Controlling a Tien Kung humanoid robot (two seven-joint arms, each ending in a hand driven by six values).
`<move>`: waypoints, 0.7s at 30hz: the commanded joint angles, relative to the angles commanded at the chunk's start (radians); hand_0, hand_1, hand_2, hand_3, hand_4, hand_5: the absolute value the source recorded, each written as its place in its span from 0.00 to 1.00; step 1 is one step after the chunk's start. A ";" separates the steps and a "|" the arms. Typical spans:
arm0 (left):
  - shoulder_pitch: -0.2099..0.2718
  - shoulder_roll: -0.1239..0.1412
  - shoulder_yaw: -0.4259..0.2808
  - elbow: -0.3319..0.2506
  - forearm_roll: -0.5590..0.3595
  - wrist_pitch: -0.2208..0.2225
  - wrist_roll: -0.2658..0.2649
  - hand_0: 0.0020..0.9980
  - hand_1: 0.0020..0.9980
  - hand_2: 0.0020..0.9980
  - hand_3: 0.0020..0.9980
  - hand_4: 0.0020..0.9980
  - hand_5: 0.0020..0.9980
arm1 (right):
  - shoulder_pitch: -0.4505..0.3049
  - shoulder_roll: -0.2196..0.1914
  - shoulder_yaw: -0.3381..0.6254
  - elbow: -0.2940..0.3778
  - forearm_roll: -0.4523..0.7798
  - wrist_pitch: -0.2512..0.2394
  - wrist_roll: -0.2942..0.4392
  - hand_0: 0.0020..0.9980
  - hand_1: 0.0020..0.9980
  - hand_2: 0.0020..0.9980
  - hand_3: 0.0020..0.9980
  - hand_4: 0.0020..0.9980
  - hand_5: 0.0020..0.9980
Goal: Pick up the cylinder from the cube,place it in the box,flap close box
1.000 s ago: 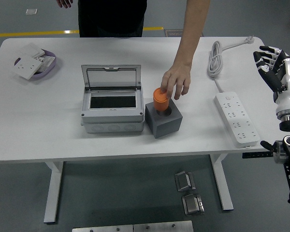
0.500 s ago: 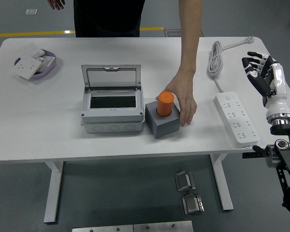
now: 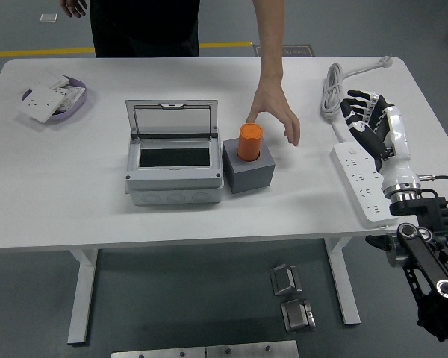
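White table; orange cylinder in cube; right hand spread, empty.

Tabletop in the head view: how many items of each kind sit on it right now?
Orange cylinder: 1
Grey cube: 1
Open grey box: 1
White power strip: 1
Purple dish holding white socket plates: 1
Total: 5

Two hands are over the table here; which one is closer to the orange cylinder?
The person's hand, reaching from the far side just behind the orange cylinder. The robot's right hand hovers open farther right, over the power strip.
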 joint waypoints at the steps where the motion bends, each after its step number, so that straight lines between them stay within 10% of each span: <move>1: -0.001 0.000 0.000 0.000 0.001 0.000 0.000 0.57 0.58 0.55 0.57 0.59 0.20 | 0.008 0.002 -0.011 -0.005 -0.002 0.000 0.000 0.66 0.62 0.62 0.63 0.80 0.44; 21: -0.012 0.003 0.007 0.000 0.011 -0.004 0.006 0.57 0.58 0.55 0.57 0.60 0.20 | 0.270 0.121 -0.212 -0.312 -0.006 -0.004 0.009 0.65 0.64 0.60 0.65 0.86 0.22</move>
